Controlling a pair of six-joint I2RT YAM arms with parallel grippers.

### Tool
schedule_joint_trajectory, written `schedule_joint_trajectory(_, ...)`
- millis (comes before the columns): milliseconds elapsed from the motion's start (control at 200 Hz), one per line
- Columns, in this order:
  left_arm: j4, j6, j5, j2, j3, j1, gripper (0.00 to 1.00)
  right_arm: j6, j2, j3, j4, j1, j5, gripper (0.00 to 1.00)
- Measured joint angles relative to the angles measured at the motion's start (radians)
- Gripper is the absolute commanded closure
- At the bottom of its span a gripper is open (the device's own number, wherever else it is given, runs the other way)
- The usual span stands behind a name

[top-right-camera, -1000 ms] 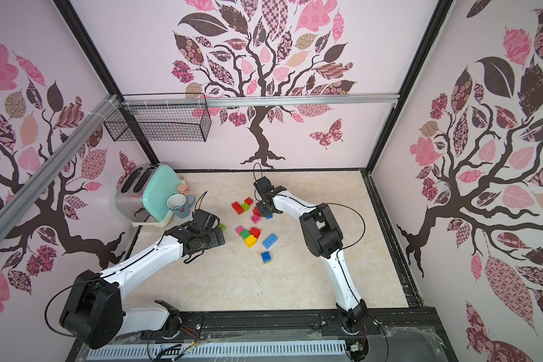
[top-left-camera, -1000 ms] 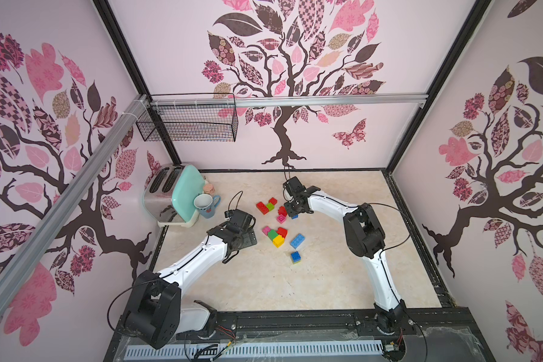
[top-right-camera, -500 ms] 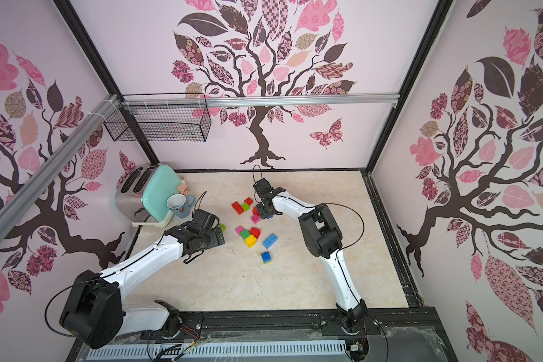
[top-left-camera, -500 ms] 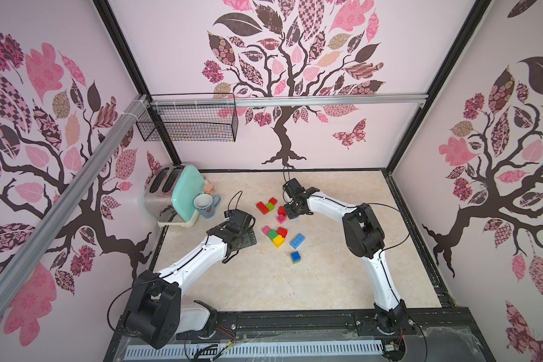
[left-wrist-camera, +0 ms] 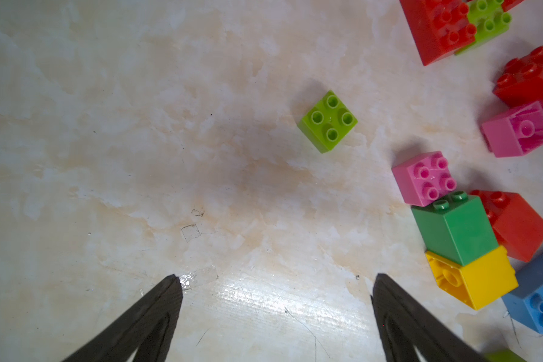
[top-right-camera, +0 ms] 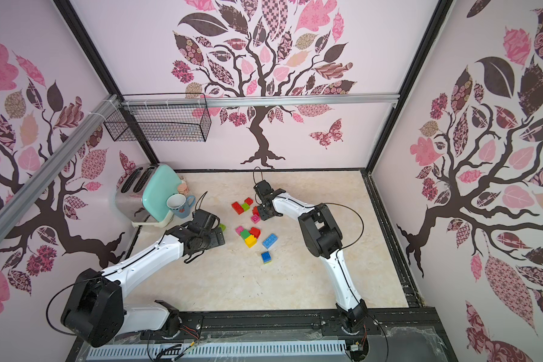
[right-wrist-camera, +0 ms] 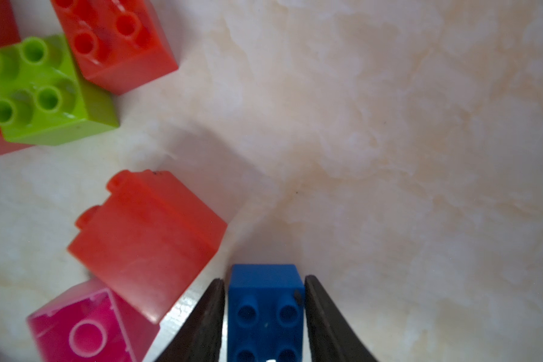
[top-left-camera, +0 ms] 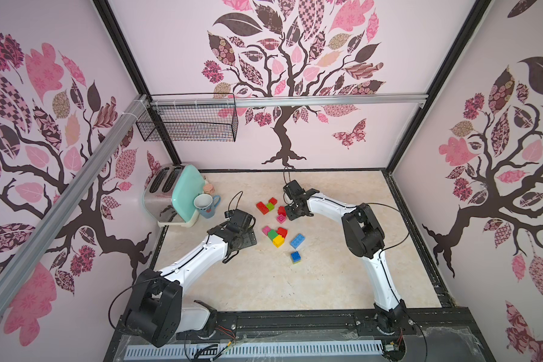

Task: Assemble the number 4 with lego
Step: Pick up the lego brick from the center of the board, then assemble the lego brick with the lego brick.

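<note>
Nothing much has moved since a second ago; both arms sit where they were. On the tabletop [top-left-camera: 342,275], the lego [top-left-camera: 276,235] lies in the middle, between the two arms, well apart from the toaster [top-left-camera: 173,194] and the mug [top-left-camera: 206,205].

Now the left fingers [top-right-camera: 217,239] are wide open and hold nothing. A lime brick [left-wrist-camera: 327,120] lies alone just ahead of them. At the far side, the right fingers [top-left-camera: 290,214] are closing on a small blue brick [right-wrist-camera: 265,301], one finger by each flat side.

Bricks like these are likely light, hard and a bit slippery, and should not break. Their flat sides look best to pinch, not the bumpy top.

Counted, as far as can be seen: four red, three green, three blue, two pink, one yellow. One more may hide under another blue one.
</note>
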Motion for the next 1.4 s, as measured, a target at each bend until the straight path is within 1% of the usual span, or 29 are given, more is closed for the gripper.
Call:
schedule_joint_trajectory(195, 0.0, 0.001, 0.002, 0.002, 0.0, 0.0, 0.02, 0.005, -0.008, -0.026, 0.036, 0.0, -0.002, 0.8)
schedule_joint_trajectory(230, 0.0, 0.002, 0.004, 0.002, 0.0, 0.0, 0.02, 0.006, -0.018, -0.044, 0.054, 0.0, -0.002, 0.85)
schedule_joint_trajectory(295, 0.0, 0.007, 0.01, 0.003, 0.0, 0.0, 0.02, 0.01, -0.048, -0.095, 0.084, 0.0, -0.001, 1.0)
schedule_joint_trajectory(385, -0.002, 0.016, 0.015, 0.006, 0.003, -0.007, 0.02, 0.02, -0.122, -0.209, 0.117, 0.0, -0.003, 1.0)
schedule_joint_trajectory(465, -0.003, 0.023, 0.029, 0.014, 0.011, -0.025, 0.02, 0.032, -0.224, -0.343, 0.15, 0.0, -0.026, 1.0)
schedule_joint_trajectory(615, -0.008, 0.023, 0.093, 0.02, 0.014, -0.05, 0.02, 0.08, -0.506, -0.633, 0.231, 0.0, -0.092, 1.0)
schedule_joint_trajectory(695, -0.01, 0.023, 0.141, 0.02, 0.014, -0.061, 0.02, 0.114, -0.656, -0.753, 0.249, 0.0, -0.138, 1.0)
schedule_joint_trajectory(805, -0.025, 0.019, 0.195, 0.021, 0.014, -0.114, 0.02, 0.165, -0.825, -0.889, 0.26, 0.003, -0.246, 1.0)
schedule_joint_trajectory(880, -0.037, 0.019, 0.227, 0.034, 0.016, -0.171, 0.02, 0.192, -0.895, -0.96, 0.257, 0.035, -0.296, 1.0)
schedule_joint_trajectory(920, -0.041, 0.02, 0.257, 0.053, 0.018, -0.204, 0.02, 0.196, -0.916, -0.985, 0.245, 0.079, -0.297, 1.0)
schedule_joint_trajectory(980, -0.045, 0.019, 0.3, 0.092, 0.022, -0.243, 0.02, 0.203, -0.924, -1.003, 0.226, 0.178, -0.293, 1.0)
schedule_joint_trajectory(1030, -0.046, 0.019, 0.33, 0.122, 0.024, -0.262, 0.02, 0.214, -0.921, -1.007, 0.213, 0.246, -0.296, 1.0)
schedule_joint_trajectory(1060, -0.045, 0.018, 0.344, 0.138, 0.024, -0.269, 0.02, 0.225, -0.919, -1.007, 0.204, 0.27, -0.297, 1.0)
schedule_joint_trajectory(1110, -0.046, 0.013, 0.365, 0.162, 0.024, -0.273, 0.02, 0.243, -0.912, -1.007, 0.201, 0.28, -0.297, 1.0)
schedule_joint_trajectory(1231, -0.045, 0.002, 0.388, 0.185, 0.024, -0.273, 0.02, 0.28, -0.883, -1.007, 0.2, 0.266, -0.279, 1.0)
schedule_joint_trajectory(1401, -0.034, 0.0, 0.422, 0.2, 0.028, -0.274, 0.02, 0.294, -0.862, -1.004, 0.202, 0.261, -0.286, 1.0)
